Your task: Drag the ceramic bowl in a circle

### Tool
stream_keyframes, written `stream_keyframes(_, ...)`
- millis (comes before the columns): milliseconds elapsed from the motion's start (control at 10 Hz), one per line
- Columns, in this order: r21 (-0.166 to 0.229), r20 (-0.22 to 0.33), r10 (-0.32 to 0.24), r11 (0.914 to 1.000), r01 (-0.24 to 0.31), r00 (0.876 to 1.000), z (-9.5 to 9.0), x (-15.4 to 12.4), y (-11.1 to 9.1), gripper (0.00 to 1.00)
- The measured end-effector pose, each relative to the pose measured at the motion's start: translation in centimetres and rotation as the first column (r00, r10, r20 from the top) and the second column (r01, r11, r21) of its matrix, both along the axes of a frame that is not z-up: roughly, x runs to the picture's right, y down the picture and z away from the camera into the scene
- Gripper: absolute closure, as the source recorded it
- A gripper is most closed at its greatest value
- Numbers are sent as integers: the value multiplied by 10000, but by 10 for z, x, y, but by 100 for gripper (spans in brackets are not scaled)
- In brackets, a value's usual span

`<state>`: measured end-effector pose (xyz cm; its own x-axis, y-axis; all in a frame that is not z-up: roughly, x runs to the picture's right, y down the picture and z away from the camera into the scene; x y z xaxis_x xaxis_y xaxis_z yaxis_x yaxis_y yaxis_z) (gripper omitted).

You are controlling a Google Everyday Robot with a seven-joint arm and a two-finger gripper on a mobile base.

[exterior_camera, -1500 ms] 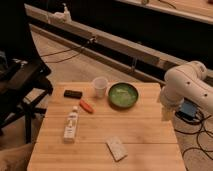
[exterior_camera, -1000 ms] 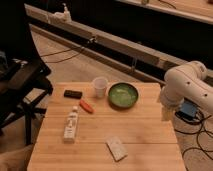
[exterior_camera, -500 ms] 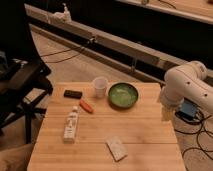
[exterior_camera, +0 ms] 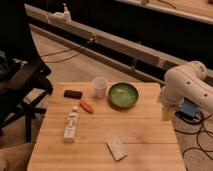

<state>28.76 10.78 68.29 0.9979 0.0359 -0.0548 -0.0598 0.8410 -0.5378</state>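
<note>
- Claw [exterior_camera: 167, 113]: hangs from my white arm at the right edge of the bench [exterior_camera: 145, 131], well apart from the bowl. I cannot tell how far open it is, and it has no visible hold on anything.
- Ceramic bowl [exterior_camera: 123, 94]: green and glossy, upright on the bench's far side, just beside the white cup [exterior_camera: 100, 86].
- Other stock: small black block [exterior_camera: 73, 93], orange stick-shaped item [exterior_camera: 86, 106], white bottle [exterior_camera: 71, 124] lying flat, pale flat packet [exterior_camera: 116, 148] near the front.
- Progress, by my judgement: not yet begun. The reach, the contact and the whole circle remain.
</note>
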Motion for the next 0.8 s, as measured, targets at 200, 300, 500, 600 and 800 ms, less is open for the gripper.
stream_keyframes(200,0,0,0,10000,0,10000,0,0,0,35)
stream_keyframes(300,0,0,0,10000,0,10000,0,0,0,35)
stream_keyframes(500,14,-3,-2,10000,2,10000,0,0,0,35)
stream_keyframes(600,150,12,-102,9998,102,9999,-1,0,-6,35)
stream_keyframes(800,926,226,-924,9916,899,9955,0,-10,-42,35)
